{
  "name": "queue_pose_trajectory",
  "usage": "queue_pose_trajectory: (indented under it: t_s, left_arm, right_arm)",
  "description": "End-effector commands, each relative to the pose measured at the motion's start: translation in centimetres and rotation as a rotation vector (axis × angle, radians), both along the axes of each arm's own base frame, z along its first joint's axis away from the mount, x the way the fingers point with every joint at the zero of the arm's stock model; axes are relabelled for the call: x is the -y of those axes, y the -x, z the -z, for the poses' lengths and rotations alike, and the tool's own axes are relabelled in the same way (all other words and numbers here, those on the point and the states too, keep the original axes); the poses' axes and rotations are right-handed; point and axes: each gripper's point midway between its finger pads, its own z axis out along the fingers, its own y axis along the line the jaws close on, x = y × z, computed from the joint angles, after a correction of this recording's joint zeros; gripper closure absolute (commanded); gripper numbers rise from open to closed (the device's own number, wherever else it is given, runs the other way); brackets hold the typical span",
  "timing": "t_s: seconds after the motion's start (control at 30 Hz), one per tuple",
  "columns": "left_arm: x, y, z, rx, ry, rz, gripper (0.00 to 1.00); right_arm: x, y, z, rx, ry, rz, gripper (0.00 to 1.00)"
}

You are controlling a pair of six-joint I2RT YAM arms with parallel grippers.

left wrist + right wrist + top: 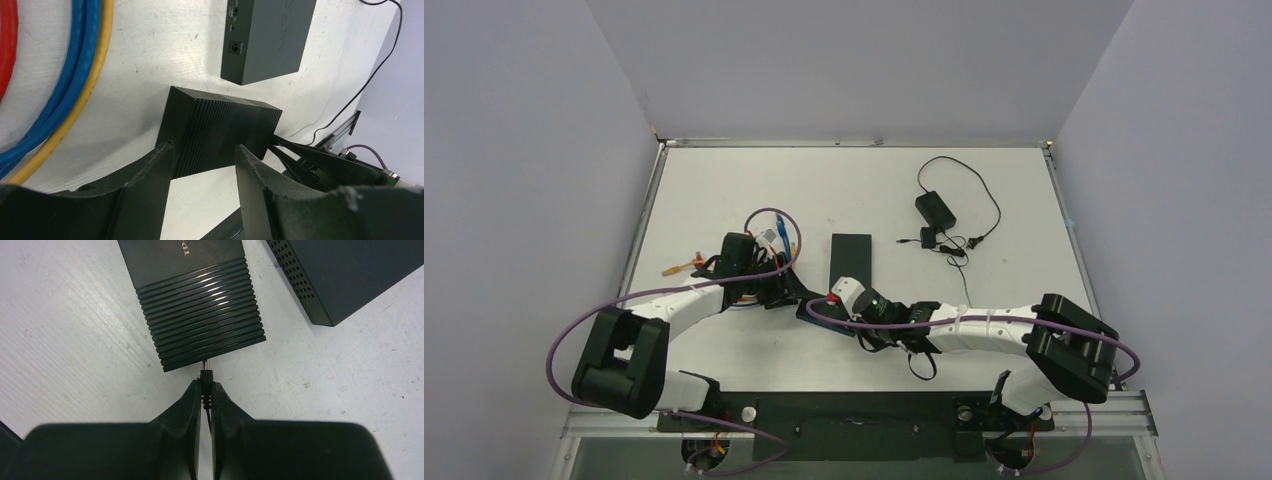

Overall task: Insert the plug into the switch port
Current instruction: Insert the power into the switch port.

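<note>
Plug point(206, 375): pinched in the right gripper point(205, 388), metal tip at the ribbed end of the switch point(200, 305). Switch: flat on counter point(75, 340), not yet clasped by the part-open left gripper point(202, 156). Second black box point(350, 270): just beside, apart

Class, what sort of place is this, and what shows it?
Probably a robotics lab bench: left arm and right arm bolted to a walled white table, a plug held at a switch, coloured cables.

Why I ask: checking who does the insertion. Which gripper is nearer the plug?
Right. The right gripper pinches the plug, its tip at the end face of the ribbed switch. The left gripper is part open by the switch body, apart from the plug.
</note>
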Motion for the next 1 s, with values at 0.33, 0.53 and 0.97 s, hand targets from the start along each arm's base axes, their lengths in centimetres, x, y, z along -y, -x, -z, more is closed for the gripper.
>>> queue_pose_trajectory:
  t_s: [0.33,0.53,0.97]
  left_arm:
    - [1.4,0.1,-0.4,0.03,0.011,0.061,0.54]
    - [1.6,0.7,0.2,0.015,0.006,0.075,0.55]
    - [2.2,2.3,1.0,-0.007,-0.001,0.116,0.58]
  right_arm:
    - [-3.1,-0.6,-2.6,0.054,-0.15,-0.02,1.0]
    - [-3.9,-0.8,-3.0,0.073,-0.2,-0.033,1.0]
    - [-5.5,-1.0,-4.3,0.159,-0.298,-0.126,1.0]
